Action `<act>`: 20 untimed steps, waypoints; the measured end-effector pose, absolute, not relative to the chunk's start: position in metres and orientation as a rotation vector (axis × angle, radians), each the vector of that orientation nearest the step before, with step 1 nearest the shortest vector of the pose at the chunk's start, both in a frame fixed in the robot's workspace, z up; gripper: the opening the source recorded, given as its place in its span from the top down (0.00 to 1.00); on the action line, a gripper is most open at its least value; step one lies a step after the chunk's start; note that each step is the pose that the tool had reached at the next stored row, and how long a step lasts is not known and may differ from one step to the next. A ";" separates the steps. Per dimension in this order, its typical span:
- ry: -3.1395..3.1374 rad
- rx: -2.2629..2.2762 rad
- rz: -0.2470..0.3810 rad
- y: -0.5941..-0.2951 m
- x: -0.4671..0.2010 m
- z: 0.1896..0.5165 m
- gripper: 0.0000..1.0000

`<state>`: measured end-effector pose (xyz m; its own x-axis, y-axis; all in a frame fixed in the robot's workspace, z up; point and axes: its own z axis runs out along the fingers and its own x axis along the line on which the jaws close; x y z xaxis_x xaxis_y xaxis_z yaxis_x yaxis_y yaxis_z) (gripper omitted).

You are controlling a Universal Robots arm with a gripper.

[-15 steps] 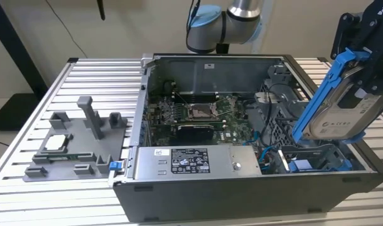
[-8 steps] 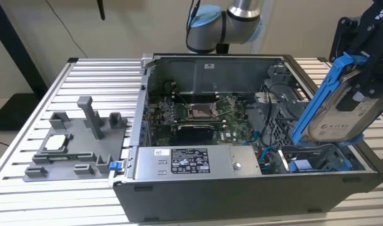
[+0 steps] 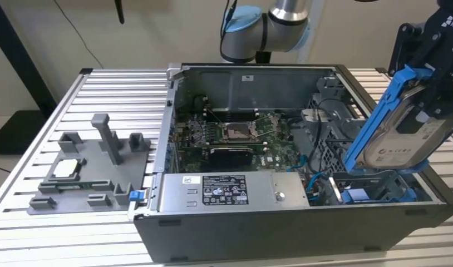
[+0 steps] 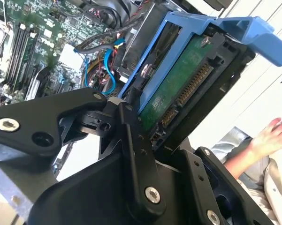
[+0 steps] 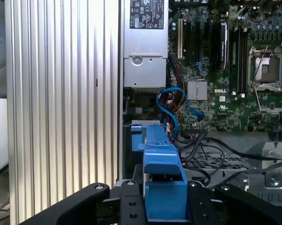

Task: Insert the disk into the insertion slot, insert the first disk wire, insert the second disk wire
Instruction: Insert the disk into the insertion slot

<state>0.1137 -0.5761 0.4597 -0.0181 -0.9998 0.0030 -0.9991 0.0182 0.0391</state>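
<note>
Looking from the exterior view's left, I see a grey holder (image 3: 93,167) with little parts on it, sitting on the ribbed metal table (image 3: 122,94). In the middle stands the open computer case (image 3: 286,228). Inside it lies the green board (image 3: 234,133), and in front of that sits the grey power box (image 3: 226,192) with its sticker. Some thin blue wires (image 3: 315,183) curl in the case just beside that box.

Over on the exterior view's right is the gripper (image 3: 423,83). It is clenched tight on the disk (image 3: 401,142), the silver drive in its bright blue frame (image 3: 375,119). The disk hangs tilted, with its top leaning out to the exterior view's right. Its low end is down by the insertion slot (image 3: 375,189), the grey bay with blue tabs in the corner of the case. I cannot tell if it touches the bay.

So I think the first job is only part done: the disk is at the slot but not slid in. In the second wrist view the plug strip (image 4: 187,93) on the disk's end is bare, so neither wire is in yet. A person's hand (image 4: 277,133) shows off to one side there.
</note>
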 end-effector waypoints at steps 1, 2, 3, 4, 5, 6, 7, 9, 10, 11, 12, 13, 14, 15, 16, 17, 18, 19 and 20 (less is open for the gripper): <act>-2.220 2.180 -0.040 -0.576 0.114 0.459 1.00; -2.220 2.180 -0.040 -0.576 0.114 0.459 1.00; -2.220 2.180 -0.040 -0.576 0.114 0.459 1.00; -2.220 2.180 -0.040 -0.576 0.114 0.459 1.00; -2.220 2.180 -0.040 -0.576 0.114 0.458 1.00; -2.220 2.180 -0.040 -0.576 0.114 0.458 1.00; -2.220 2.180 -0.040 -0.576 0.114 0.458 1.00; -2.220 2.180 -0.041 -0.576 0.114 0.457 1.00; -2.220 2.180 -0.040 -0.576 0.114 0.457 1.00; -2.220 2.180 -0.040 -0.576 0.114 0.456 1.00; -2.221 2.180 -0.040 -0.576 0.114 0.455 1.00; -2.221 2.180 -0.040 -0.576 0.114 0.455 1.00; -2.221 2.179 -0.040 -0.576 0.114 0.454 1.00; -2.221 2.179 -0.040 -0.576 0.114 0.453 1.00; -2.221 2.179 -0.040 -0.576 0.114 0.453 1.00; -2.221 2.179 -0.040 -0.576 0.114 0.452 1.00; -2.221 2.179 -0.040 -0.576 0.114 0.452 1.00; -2.221 2.179 -0.040 -0.576 0.114 0.452 1.00; -2.222 2.179 -0.040 -0.576 0.114 0.451 1.00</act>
